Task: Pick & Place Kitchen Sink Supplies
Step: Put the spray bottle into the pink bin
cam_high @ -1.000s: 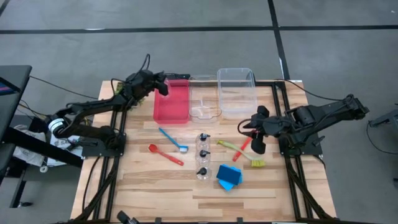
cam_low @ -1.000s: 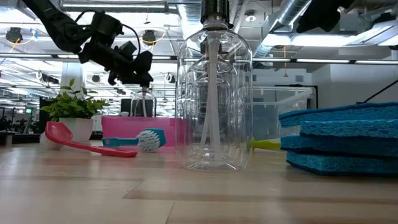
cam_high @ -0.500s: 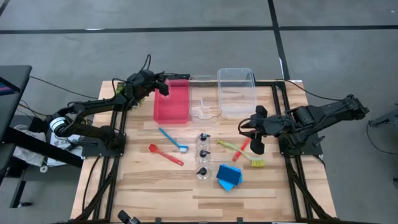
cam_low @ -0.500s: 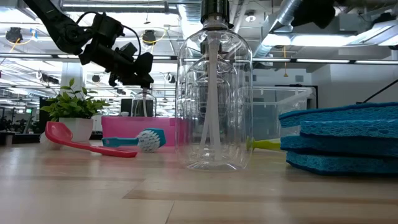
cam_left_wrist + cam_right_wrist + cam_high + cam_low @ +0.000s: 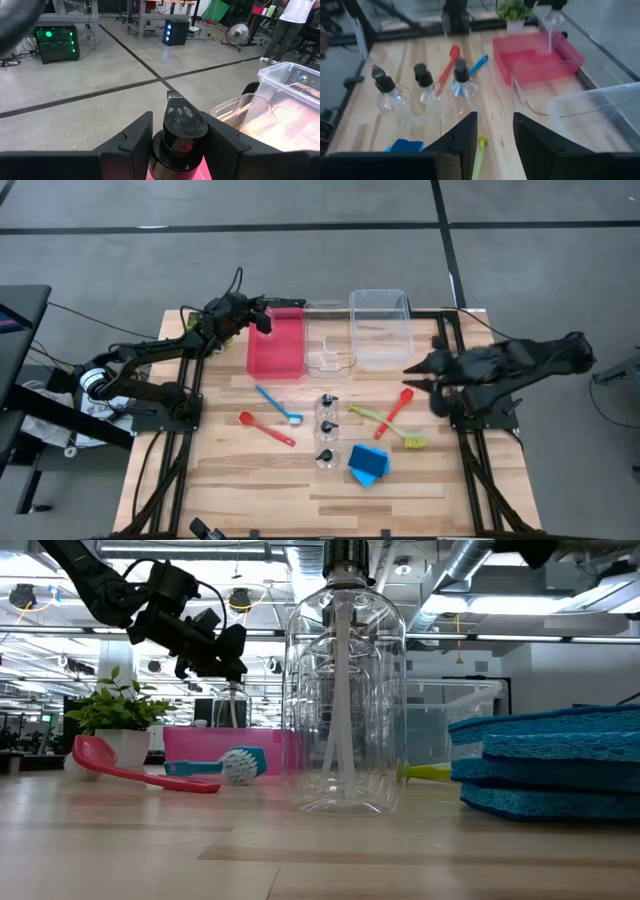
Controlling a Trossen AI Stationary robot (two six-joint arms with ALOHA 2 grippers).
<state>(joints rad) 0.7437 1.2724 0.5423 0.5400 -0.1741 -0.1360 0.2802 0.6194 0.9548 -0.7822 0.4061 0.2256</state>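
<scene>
Beside red bin (image 5: 275,345): plant (image 5: 113,712), clear bins (image 5: 381,327).

Red bin (image 5: 275,345), blue sponges (image 5: 368,464), black-capped clear bottles (image 5: 326,429).

A black-capped bottle (image 5: 184,125) sits between the left gripper's (image 5: 181,142) jaws, clear bin (image 5: 290,95) beyond.

red bin (image 5: 276,346), clear bins (image 5: 381,328), potted plant (image 5: 113,720)
</scene>
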